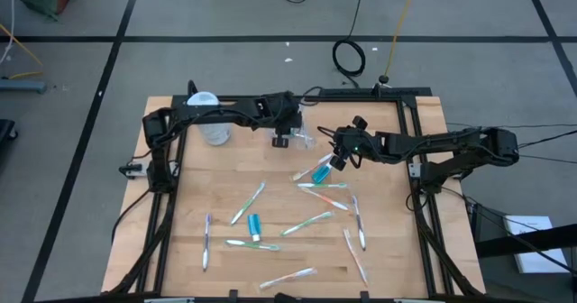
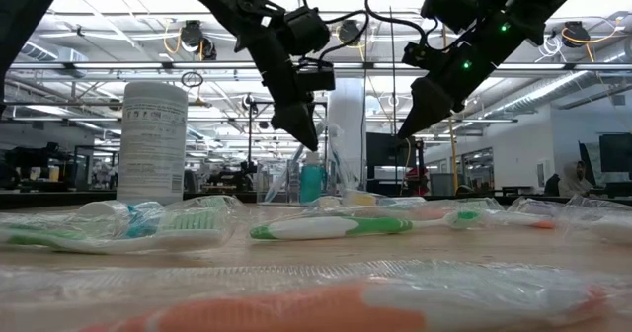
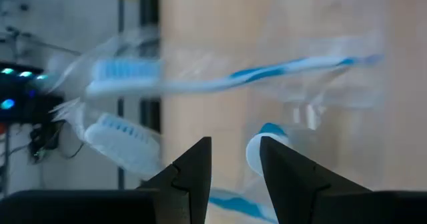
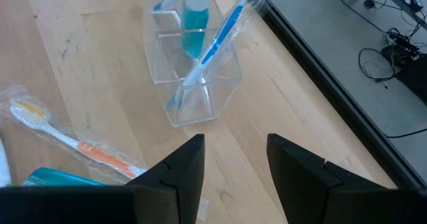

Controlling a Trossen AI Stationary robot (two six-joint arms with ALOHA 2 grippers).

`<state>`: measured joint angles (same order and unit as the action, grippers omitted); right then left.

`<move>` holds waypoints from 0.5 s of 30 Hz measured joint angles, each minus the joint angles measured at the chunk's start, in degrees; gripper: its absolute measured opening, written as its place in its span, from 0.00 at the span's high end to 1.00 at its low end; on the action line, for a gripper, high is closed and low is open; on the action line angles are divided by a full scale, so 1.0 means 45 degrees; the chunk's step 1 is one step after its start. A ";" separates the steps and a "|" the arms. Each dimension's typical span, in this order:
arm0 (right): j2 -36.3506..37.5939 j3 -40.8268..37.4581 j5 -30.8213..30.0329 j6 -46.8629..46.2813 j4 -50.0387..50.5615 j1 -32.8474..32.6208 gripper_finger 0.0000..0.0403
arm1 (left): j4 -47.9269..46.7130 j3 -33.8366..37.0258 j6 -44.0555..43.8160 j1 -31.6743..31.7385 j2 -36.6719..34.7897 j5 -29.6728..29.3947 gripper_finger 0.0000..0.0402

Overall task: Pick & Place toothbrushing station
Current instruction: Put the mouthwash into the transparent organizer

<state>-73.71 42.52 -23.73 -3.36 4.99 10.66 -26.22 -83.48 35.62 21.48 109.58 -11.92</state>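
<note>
High view: wooden counter (image 1: 225, 172) strewn with wrapped toothbrushes (image 1: 246, 204). Clear holder (image 4: 193, 84), near the counter's far edge, carries a blue toothbrush (image 4: 217, 41) and a toothpaste tube (image 4: 192, 34). Left gripper (image 1: 281, 141) hangs above it, right gripper (image 1: 335, 161) nearby; both jaws apart, empty. Brushes are probably light with slippery film, best pinched mid-handle.

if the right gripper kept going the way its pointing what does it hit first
Most likely the clear plastic holder, which stands straight ahead of the open right gripper with a blue toothbrush and a toothpaste tube in it. Only bare table lies between, though depth is hard to judge.
</note>
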 joint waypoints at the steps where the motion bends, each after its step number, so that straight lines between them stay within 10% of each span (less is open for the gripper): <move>1: 0.0000 0.0000 0.0000 -0.0004 -0.0001 0.0000 0.62 | 0.0000 0.0000 0.0019 0.0083 0.0005 -0.0063 0.67; 15: 0.0000 0.0000 0.0000 0.0000 -0.0004 0.0000 0.62 | 0.0010 0.0001 0.0049 0.0138 -0.0128 0.0048 0.67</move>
<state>-73.71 42.52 -23.73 -3.36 4.97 10.66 -26.17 -83.48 35.85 22.10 109.00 -11.70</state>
